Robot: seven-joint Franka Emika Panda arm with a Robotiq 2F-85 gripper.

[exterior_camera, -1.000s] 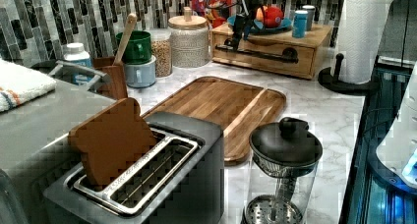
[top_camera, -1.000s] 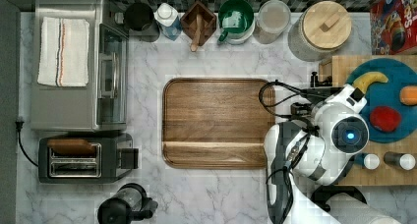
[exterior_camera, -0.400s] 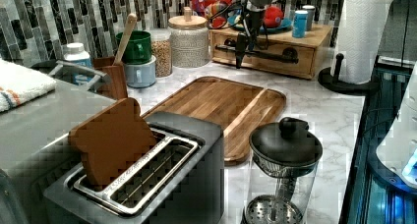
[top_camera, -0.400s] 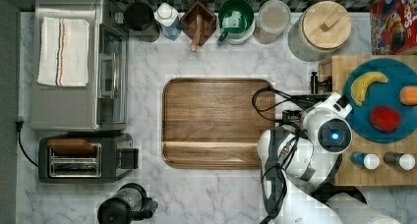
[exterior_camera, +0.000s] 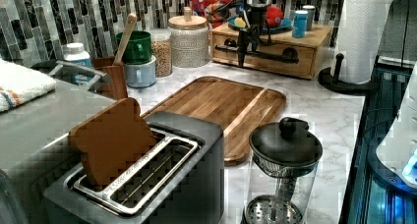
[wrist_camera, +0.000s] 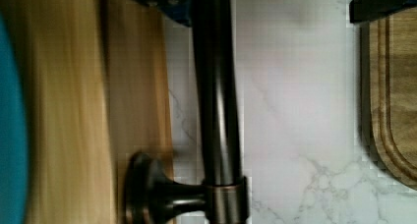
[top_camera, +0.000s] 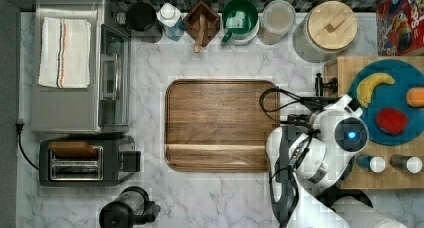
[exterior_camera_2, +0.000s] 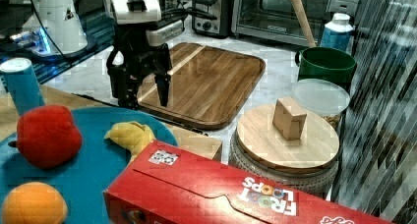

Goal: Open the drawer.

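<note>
The drawer [exterior_camera: 275,62] is a light wooden front under a low wooden box at the left view's far right, and it looks shut. Its long black bar handle [exterior_camera: 268,55] runs across the front on black posts. My gripper [exterior_camera: 247,49] hangs at the handle's left part in the left view. In the right view the gripper [exterior_camera_2: 142,94] is open, fingers pointing down. In the wrist view the handle [wrist_camera: 216,86] lies between the two fingertips of the gripper [wrist_camera: 268,5], with a post [wrist_camera: 167,197] and the drawer front [wrist_camera: 137,86] beside it.
A dark cutting board [top_camera: 220,125] lies on the marble counter just beside the drawer. A blue plate [top_camera: 400,78] with fruit sits on the box. A wooden-lidded jar [top_camera: 325,30], a paper towel roll [exterior_camera: 361,32] and a cereal box [exterior_camera_2: 221,189] stand close by.
My gripper has come down in front of the drawer and now stands at the handle. The drawer has not moved.
</note>
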